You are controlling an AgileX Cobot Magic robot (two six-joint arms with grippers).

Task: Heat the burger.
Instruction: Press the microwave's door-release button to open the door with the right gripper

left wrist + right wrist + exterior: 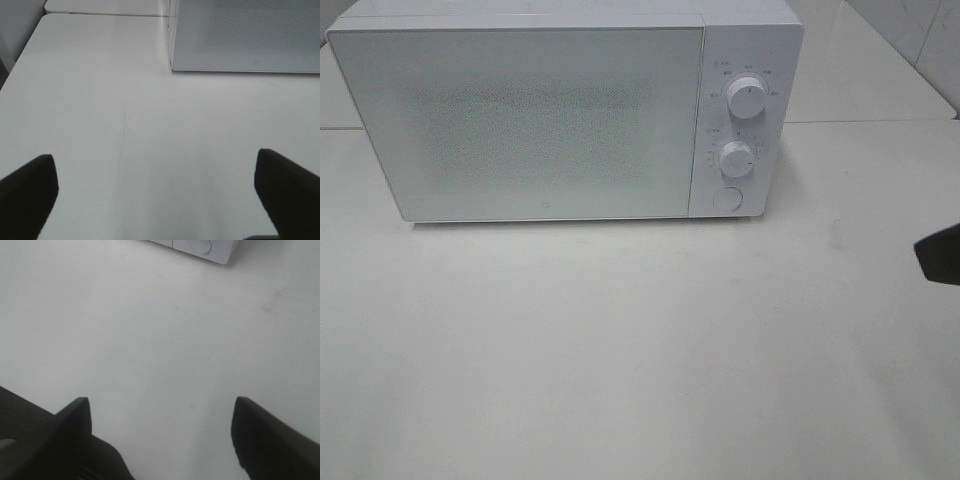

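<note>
Exterior high: microwave [520, 120] shut, burger not in sight, maybe inside, can't tell. Left pincer [155, 175] and right pincer [160, 415] both spread, empty. Door button [727, 197] lies ahead-left of right pincer; likely next: come in square and push straight.

White table [620, 350] (matte, evenly lit), pale tiled wall [920, 30] behind
</note>
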